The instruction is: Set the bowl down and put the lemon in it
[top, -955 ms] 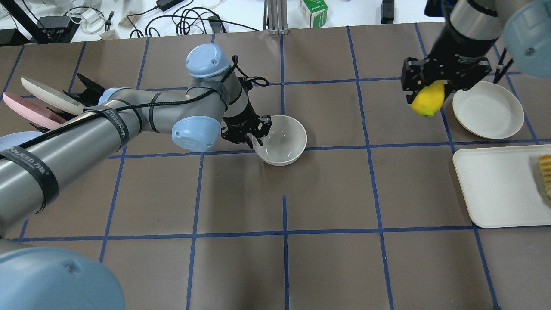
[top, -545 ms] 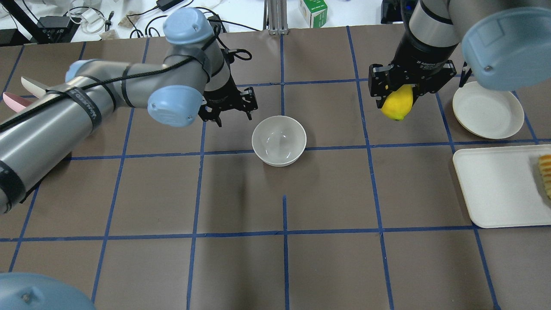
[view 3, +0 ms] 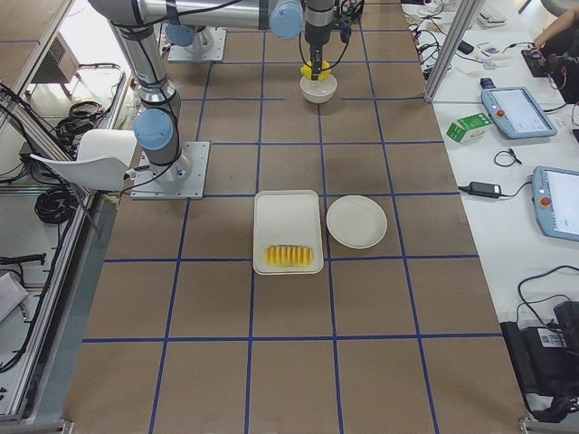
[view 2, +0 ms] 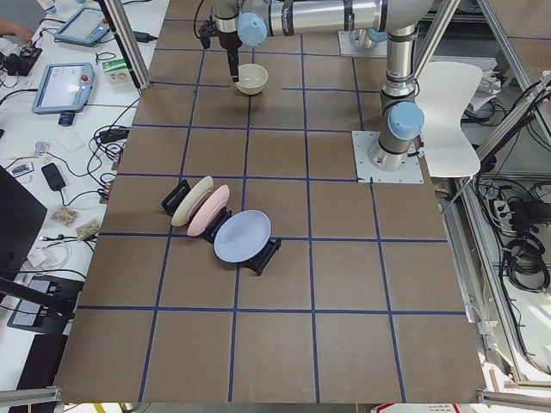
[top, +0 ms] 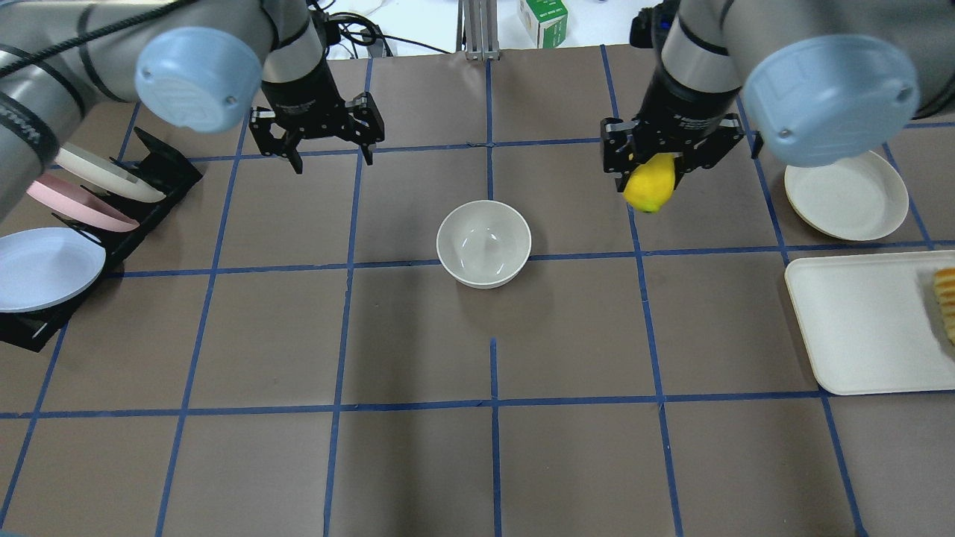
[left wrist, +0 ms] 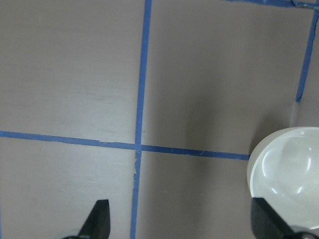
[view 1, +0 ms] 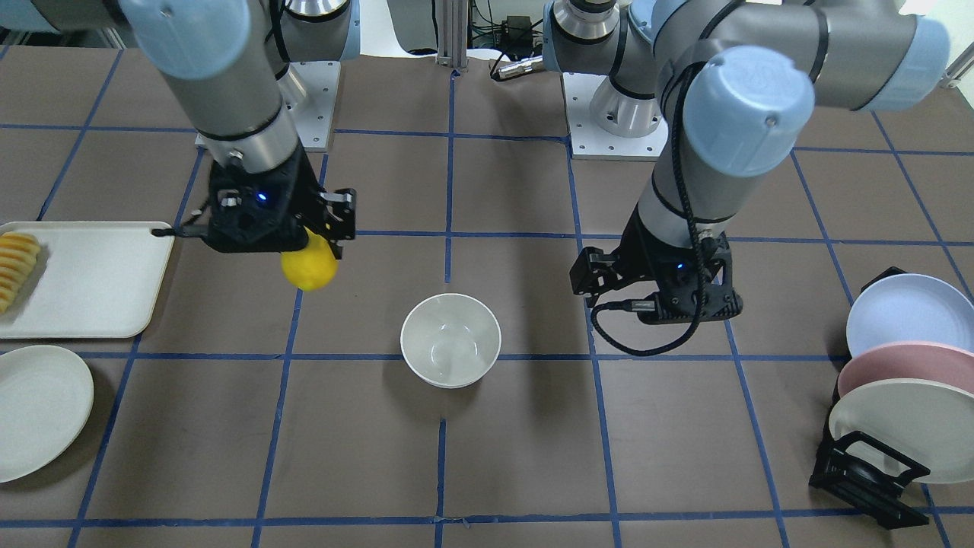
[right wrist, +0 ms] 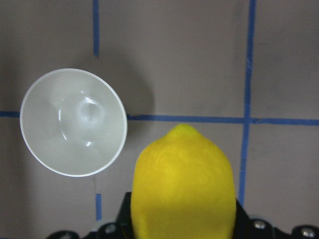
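The off-white bowl (top: 483,243) stands upright and alone on the brown mat near the table's middle; it also shows in the front view (view 1: 450,340) and both wrist views (left wrist: 289,169) (right wrist: 73,122). My right gripper (top: 650,177) is shut on the yellow lemon (top: 649,184), held in the air to the right of the bowl and a little beyond it, tip pointing down (view 1: 309,264) (right wrist: 183,184). My left gripper (top: 332,160) is open and empty, raised to the far left of the bowl (left wrist: 182,224).
A black rack (top: 160,168) with pale blue, pink and cream plates stands at the left. A flat off-white plate (top: 845,190) and a white tray (top: 858,321) with yellow ridged slices (top: 946,302) lie at the right.
My left gripper has let go of the bowl's rim and drawn back up and to the far left. My right gripper has carried the lemon leftward, closer to the bowl.
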### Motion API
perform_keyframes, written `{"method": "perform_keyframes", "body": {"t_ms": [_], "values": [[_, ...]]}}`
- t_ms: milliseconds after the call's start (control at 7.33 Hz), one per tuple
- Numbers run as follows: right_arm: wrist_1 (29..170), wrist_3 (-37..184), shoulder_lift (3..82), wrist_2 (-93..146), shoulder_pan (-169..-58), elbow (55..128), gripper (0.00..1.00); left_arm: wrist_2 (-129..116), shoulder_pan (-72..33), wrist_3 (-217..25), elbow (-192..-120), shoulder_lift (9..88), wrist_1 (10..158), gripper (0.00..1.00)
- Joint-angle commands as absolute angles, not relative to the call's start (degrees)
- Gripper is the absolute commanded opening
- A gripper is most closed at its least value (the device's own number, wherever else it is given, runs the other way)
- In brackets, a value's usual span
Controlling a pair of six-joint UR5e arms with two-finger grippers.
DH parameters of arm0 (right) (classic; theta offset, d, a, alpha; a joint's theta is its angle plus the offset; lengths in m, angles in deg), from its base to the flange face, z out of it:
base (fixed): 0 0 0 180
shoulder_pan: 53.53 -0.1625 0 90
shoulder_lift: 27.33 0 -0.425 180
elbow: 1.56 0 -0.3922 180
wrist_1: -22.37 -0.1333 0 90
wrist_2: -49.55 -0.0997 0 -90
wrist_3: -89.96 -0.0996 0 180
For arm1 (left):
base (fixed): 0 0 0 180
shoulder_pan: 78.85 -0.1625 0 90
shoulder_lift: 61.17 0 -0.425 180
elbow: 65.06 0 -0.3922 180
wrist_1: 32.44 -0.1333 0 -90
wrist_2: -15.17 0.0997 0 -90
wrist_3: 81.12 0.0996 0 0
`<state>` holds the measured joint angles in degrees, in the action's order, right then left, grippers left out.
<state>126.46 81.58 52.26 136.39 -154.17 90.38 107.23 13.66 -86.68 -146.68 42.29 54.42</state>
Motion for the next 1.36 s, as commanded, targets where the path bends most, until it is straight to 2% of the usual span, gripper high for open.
{"method": "perform_keyframes", "body": {"t_ms": [0, 545, 955, 1091, 1227], "values": [[137.2, 76.9, 42.8, 136.3, -160.8, 90.5, 0.08, 108.2, 11.2, -84.8, -147.1, 37.0, 58.5, 1.00], [150.2, 74.5, 32.1, 137.2, -165.2, 90.5, 0.10, 105.5, 8.7, -82.0, -152.2, 33.8, 57.8, 1.00], [150.2, 75.0, 29.6, 137.3, -165.4, 90.8, 0.32, 105.4, 9.1, -82.3, -154.8, 31.5, 56.3, 1.00], [150.0, 75.3, 29.5, 137.3, -165.4, 90.6, 0.46, 105.4, 9.1, -82.2, -154.8, 31.3, 56.3, 1.00], [150.2, 75.6, 29.8, 137.5, -165.5, 90.6, 0.99, 105.4, 9.0, -82.3, -154.9, 31.1, 56.4, 1.00]]}}
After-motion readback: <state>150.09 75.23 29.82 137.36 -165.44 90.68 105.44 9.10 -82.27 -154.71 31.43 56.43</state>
